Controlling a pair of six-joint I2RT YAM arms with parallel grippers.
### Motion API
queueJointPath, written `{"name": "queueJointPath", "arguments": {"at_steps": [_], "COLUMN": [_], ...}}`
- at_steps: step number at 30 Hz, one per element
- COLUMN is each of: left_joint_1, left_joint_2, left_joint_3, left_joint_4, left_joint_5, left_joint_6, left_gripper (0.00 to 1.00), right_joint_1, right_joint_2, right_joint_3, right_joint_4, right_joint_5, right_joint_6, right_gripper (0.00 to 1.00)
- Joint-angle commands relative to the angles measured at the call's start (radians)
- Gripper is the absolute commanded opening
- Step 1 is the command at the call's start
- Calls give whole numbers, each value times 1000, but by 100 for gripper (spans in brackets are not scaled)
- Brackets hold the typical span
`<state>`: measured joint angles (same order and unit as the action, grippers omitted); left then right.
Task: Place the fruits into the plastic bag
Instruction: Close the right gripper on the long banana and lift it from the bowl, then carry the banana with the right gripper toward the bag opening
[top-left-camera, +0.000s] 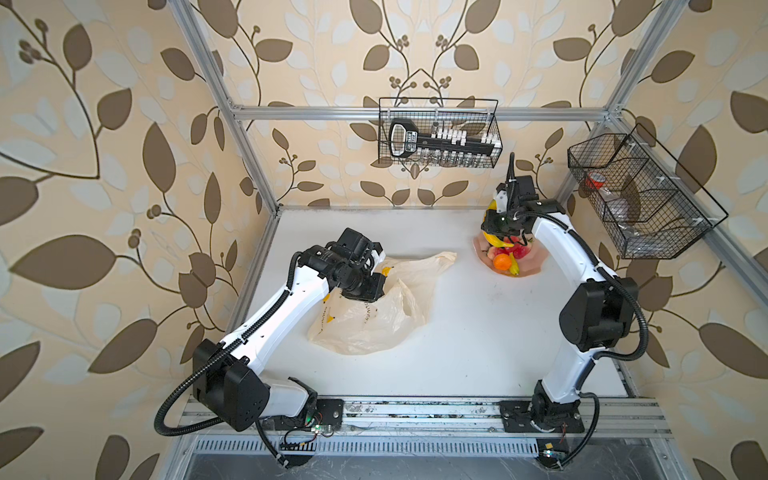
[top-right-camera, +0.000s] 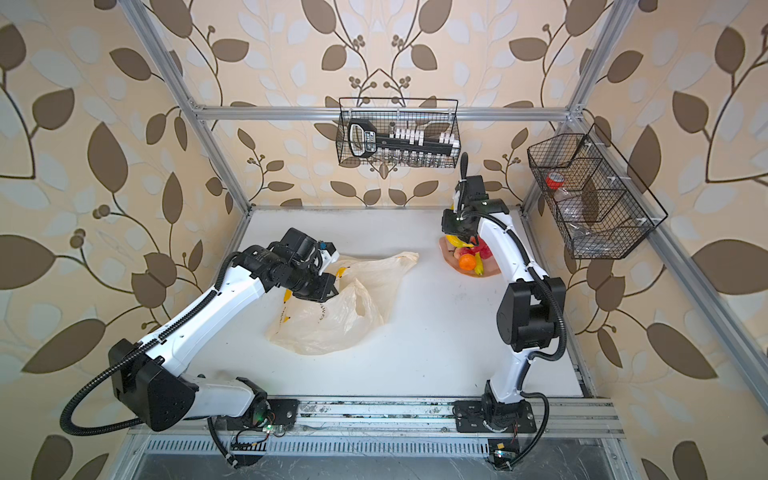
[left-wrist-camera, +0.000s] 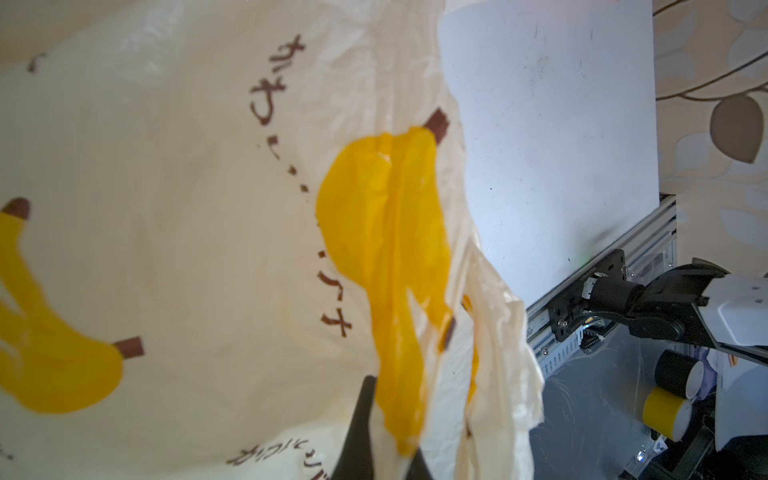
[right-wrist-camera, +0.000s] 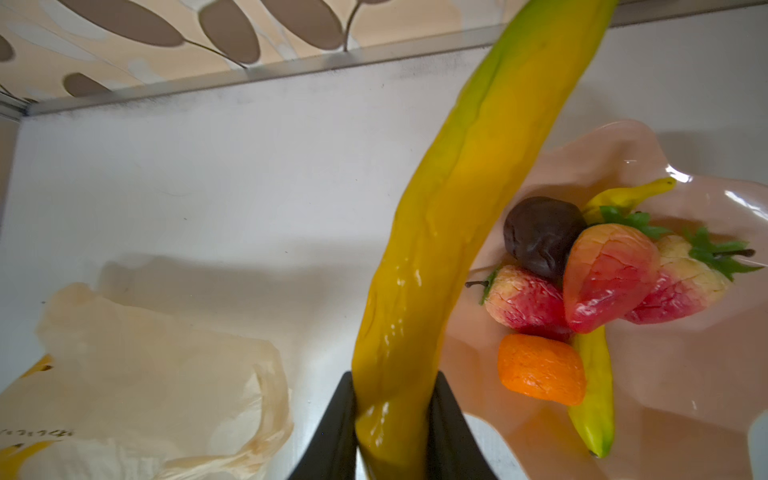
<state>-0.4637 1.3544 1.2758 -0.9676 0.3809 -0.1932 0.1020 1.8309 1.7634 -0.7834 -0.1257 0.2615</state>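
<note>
One yellow banana is clamped in the narrow jaws of the right gripper, its far end cut off at the top edge of the right wrist view. Other fruits lie heaped on the pink plate, upper right in both top views, partly hidden by the arm. Left of centre the plastic bag lies on the table; the closed left gripper pinches its film, though from above the wrist covers this.

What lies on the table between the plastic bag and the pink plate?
Nothing: between the plastic bag and the pink plate the white table is bare, as both top views show.
</note>
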Motion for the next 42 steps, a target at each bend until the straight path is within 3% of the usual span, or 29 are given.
{"name": "queueJointPath", "arguments": {"at_steps": [1,10,22,29,42], "left_joint_1": [0,0,0,0,0], "left_joint_2": [3,1,-5,-3,-19], "left_joint_3": [44,46,39,31,21], "left_joint_4": [3,2,6,9,9], "left_joint_5": [29,24,26,27,24], "left_joint_6": [1,-1,-4,-6,-8], "left_gripper": [0,0,0,0,0], "right_joint_1": [-9,-12,14,49,101], "right_joint_2": [-26,-98,-319,-438,-461], "right_joint_3": [-31,-118,-447,-671,-724], "right_joint_4": [27,65,193,320,329], "right_joint_5": [-74,-120,-192,-266,-265], "right_joint_6": [32,70,192,327,355], "right_gripper": [17,17,16,16,16]}}
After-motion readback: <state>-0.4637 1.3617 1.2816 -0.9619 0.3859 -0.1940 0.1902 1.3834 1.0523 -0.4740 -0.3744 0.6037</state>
